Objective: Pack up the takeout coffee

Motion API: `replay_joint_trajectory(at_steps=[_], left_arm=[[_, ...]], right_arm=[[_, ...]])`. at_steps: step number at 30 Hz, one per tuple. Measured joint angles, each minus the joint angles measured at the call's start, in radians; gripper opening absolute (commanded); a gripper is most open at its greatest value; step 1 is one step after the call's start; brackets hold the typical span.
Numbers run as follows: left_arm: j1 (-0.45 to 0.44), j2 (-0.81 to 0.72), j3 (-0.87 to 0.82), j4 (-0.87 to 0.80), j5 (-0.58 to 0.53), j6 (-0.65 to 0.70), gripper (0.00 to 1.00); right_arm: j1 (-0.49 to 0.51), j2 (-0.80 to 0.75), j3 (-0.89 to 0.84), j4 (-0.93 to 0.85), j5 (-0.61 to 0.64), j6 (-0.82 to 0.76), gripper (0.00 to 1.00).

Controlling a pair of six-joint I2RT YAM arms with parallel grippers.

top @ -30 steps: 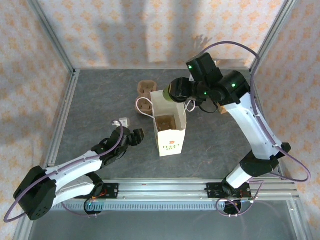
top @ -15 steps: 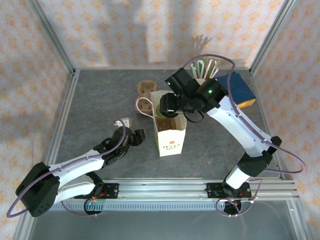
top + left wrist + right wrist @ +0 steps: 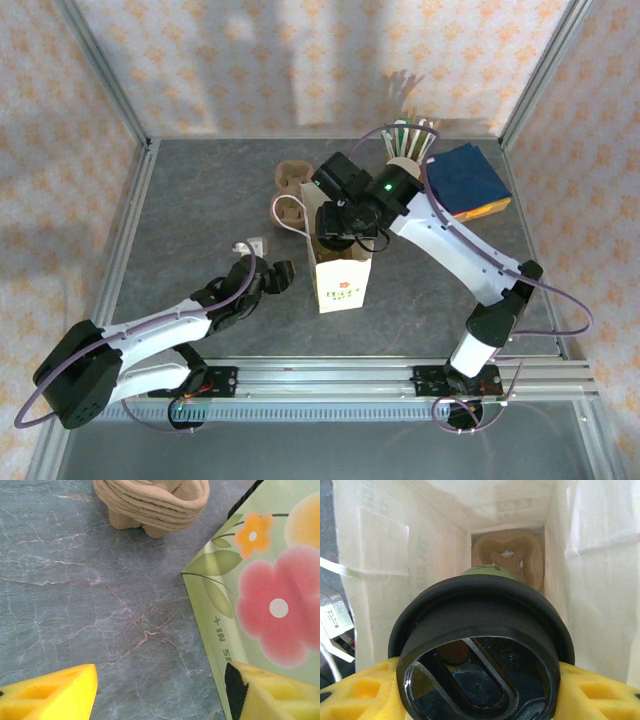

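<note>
The takeout coffee [image 3: 480,655] is clamped between the yellow fingers [image 3: 360,692] of my right gripper [image 3: 480,680], its black lid facing the wrist camera and its green-dark wall pointing down into the bag. In the top view my right gripper [image 3: 338,220] sits in the open mouth of the upright floral paper bag [image 3: 345,285]. A brown pulp carrier [image 3: 507,555] lies at the bag's bottom. My left gripper [image 3: 272,277] is open just left of the bag [image 3: 265,590], its right finger [image 3: 280,695] near the bag's side.
A stack of brown pulp carriers [image 3: 292,180] stands behind the bag, also in the left wrist view [image 3: 152,502]. A cup of upright sticks [image 3: 410,140] and a blue box [image 3: 468,180] are at the back right. A small white object [image 3: 245,244] lies left of the bag.
My right arm has carried the coffee left and down from behind the bag into its open mouth, uncovering the cup of sticks and the blue box. My left gripper has barely moved.
</note>
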Motion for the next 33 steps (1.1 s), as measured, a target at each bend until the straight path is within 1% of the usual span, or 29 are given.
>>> replay_joint_trajectory(at_steps=[8,15,21,29,33], left_arm=[[-0.074,0.005,0.000,0.037,-0.009,0.006,0.69],[-0.129,0.048,0.000,0.064,-0.045,0.031,0.68],[-0.186,0.077,0.000,0.095,-0.080,0.062,0.68],[-0.231,0.089,0.000,0.145,-0.105,0.084,0.67],[-0.232,0.087,-0.003,0.159,-0.114,0.103,0.67]], right_arm=[[0.002,0.013,-0.048,-0.001,-0.009,-0.001,0.56],[0.002,0.013,-0.109,-0.001,-0.026,-0.008,0.55],[0.002,0.013,-0.127,0.000,-0.038,-0.012,0.55],[0.002,0.026,-0.140,0.000,-0.059,-0.031,0.55],[0.002,0.039,-0.144,0.000,-0.065,-0.036,0.55]])
